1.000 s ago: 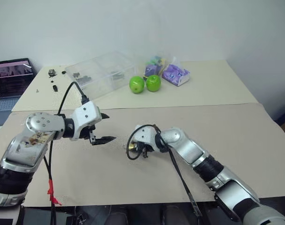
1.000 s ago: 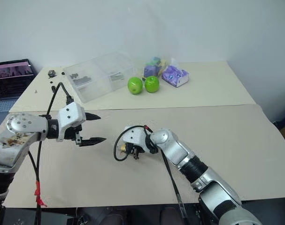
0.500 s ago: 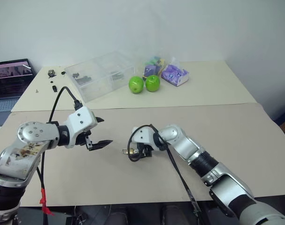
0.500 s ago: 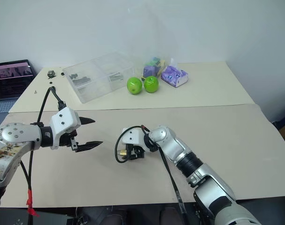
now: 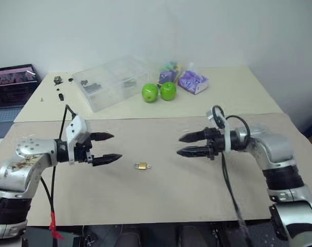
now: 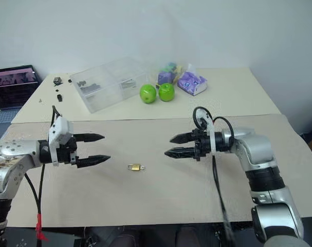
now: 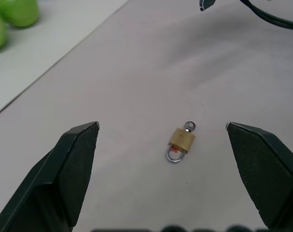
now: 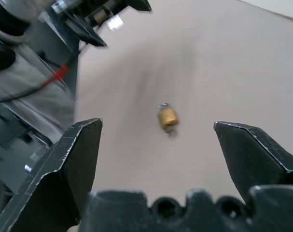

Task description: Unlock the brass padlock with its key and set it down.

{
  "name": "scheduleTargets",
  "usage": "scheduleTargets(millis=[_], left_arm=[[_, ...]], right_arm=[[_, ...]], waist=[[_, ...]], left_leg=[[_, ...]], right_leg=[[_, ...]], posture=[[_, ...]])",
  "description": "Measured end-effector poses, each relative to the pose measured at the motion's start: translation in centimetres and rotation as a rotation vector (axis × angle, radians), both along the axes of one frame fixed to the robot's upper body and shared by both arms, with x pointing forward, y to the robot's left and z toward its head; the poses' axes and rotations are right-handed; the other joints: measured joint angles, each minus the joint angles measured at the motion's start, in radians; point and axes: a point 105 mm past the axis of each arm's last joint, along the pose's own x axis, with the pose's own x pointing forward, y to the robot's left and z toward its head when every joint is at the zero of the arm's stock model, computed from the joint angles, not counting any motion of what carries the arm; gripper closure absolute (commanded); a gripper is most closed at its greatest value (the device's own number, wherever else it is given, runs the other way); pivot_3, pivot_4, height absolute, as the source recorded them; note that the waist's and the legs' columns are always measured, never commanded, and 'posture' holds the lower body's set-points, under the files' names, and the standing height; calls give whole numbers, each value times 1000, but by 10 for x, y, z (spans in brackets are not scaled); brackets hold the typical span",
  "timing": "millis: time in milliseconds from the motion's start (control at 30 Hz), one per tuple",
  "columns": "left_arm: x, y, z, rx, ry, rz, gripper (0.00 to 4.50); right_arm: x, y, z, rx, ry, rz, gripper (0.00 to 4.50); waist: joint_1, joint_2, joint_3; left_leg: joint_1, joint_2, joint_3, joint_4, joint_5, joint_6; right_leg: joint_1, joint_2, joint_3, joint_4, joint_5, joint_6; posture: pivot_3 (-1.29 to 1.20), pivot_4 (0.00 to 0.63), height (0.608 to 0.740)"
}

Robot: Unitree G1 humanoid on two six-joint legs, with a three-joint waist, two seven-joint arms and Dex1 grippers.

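Brass padlock (image 5: 141, 165) flat on table — between left tool (image 5: 110, 147) and right tool (image 5: 184, 144), both agape, empty

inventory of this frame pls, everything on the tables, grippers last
padlock: 1, brass, lying on the near table between the grippers, untouched
apples: 2, green, side by side on the far table
clear box: 1, transparent, far table, left of the apples
tissue pack: 1, purple, right of the apples
laptop: 1, dark, far left edge
left gripper: black fingers, open, left of the padlock
right gripper: black fingers, open, right of the padlock
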Motion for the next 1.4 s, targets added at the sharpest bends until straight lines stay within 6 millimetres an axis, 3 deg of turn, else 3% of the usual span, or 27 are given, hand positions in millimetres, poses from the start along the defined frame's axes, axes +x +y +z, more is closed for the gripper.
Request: scheduleTargets(millis=[100, 167, 267, 400, 533, 667, 1000, 1400], left_arm=[[7, -6, -32, 57, 19, -71, 0], [18, -14, -53, 145, -4, -149, 0], [26, -24, -64, 181, -26, -212, 0], [42, -52, -61, 169, -71, -316, 0], [49, -65, -54, 137, -74, -355, 0], [49, -79, -56, 92, -33, -381, 0], [46, -77, -69, 103, 27, -374, 0], [25, -72, -88, 139, 47, -386, 0]], right_arm=[[-3, -12, 23, 24, -71, -49, 104], [-7, -13, 24, 38, -54, -64, 104], [-7, -15, 18, 28, -30, -96, 104], [-14, -12, 19, 22, -41, -104, 104], [-14, -25, 11, -14, -30, -182, 104], [-18, -26, 8, -13, -23, -196, 104], [-16, -31, 11, -34, -41, -234, 104], [-11, -30, 8, -34, -28, -234, 104]], waist=[[7, -1, -1], [20, -4, -2], [28, -3, -2], [36, -4, -2], [29, -4, -2], [18, -4, -2], [22, -4, -2], [24, -2, -3]], left_leg=[[0, 1, 0, 1, 0, 1], [-1, 1, 0, 1, 0, 1], [-2, 0, 2, 3, -1, 1], [-3, 0, 3, 6, -3, 4], [-3, 0, 4, 8, -4, 6], [-2, 2, 4, 11, -6, 11], [-2, 6, 5, 16, -11, 19], [-1, 6, 6, 15, -12, 21]], right_leg=[[1, 0, -1, -1, 0, 0], [1, 1, -1, -2, 0, 0], [0, 0, -1, -1, 0, 1], [0, -1, -1, -1, 0, 1], [1, -1, -1, -1, 0, 2], [1, 3, 0, 1, 0, 2], [1, 6, -1, 1, 0, 2], [2, 6, 0, 1, 0, 2]], posture=[[0, 150, 740], [0, 150, 740], [0, 150, 740], [0, 150, 740], [0, 150, 740], [0, 150, 740], [0, 150, 740], [0, 150, 740]])
